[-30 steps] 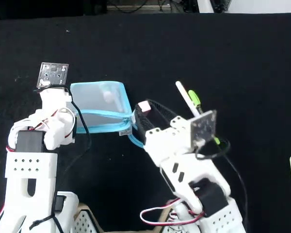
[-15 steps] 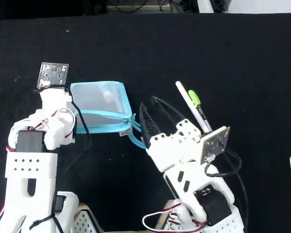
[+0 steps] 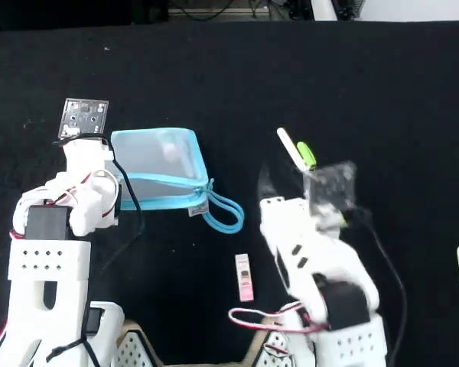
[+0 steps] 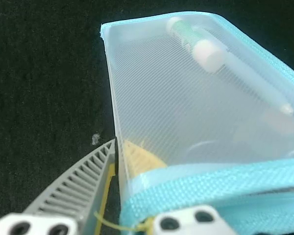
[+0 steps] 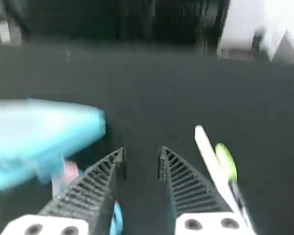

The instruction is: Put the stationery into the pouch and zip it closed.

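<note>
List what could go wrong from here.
The pink-and-white eraser lies on the table, outside the pouch and close to the right arm; it may be awkward to reach.
The white pen and green highlighter lie side by side, so the right gripper, jaws open, may catch both or roll one away.
The left gripper pinches one edge of the pouch, which may shift when things are pushed in.

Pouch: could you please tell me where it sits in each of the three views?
High view: pouch left of centre on the black table.
Left wrist view: close up, its edge in the left gripper.
Right wrist view: blurred, beside the right gripper.
Shared landmark: its blue trim.
</note>
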You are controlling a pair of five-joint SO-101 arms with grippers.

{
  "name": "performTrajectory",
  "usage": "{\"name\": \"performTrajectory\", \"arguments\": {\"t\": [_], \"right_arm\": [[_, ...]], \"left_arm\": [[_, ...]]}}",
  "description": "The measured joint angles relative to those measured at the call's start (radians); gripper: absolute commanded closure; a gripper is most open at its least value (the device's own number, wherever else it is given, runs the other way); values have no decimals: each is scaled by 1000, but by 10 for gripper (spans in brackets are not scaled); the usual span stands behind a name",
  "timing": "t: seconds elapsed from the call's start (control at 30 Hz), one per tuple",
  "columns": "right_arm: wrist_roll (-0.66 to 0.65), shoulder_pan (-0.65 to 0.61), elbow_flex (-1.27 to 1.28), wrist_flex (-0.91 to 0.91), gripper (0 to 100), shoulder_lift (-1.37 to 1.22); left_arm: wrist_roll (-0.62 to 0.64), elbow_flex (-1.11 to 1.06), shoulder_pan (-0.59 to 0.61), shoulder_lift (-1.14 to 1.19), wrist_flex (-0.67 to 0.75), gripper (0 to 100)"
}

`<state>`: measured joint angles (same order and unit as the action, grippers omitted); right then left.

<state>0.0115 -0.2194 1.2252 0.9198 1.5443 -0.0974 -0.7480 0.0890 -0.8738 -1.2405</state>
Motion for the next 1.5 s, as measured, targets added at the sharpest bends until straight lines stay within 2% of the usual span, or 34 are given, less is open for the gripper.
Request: {"name": "performTrajectory", "arguments": {"t": [0.1,0.27,0.5,0.67,0.83,1.0,1.17,1.3,1.43,1.5], "right_arm": [[-60,-32,-55,109,900,-175],[-31,-170,-155,267,899,-486],[58,-204,-232,287,899,-895],[98,-206,-295,304,899,-1086],[101,-252,-313,325,895,-1172],[101,-315,-319,325,802,-1183],[101,-330,-319,325,822,-1183],[101,-331,-319,313,821,-1183],[101,-331,-247,216,822,-1183],[101,-331,-199,160,854,-1185]], "left_arm": [[0,0,0,0,0,970],[0,0,0,0,0,970],[0,0,0,0,0,970],[0,0,0,0,0,970],[0,0,0,0,0,970],[0,0,0,0,0,970],[5,-2,80,0,3,970],[61,-8,117,0,28,970],[69,-8,117,0,28,970],[69,-8,117,0,28,970]]}}
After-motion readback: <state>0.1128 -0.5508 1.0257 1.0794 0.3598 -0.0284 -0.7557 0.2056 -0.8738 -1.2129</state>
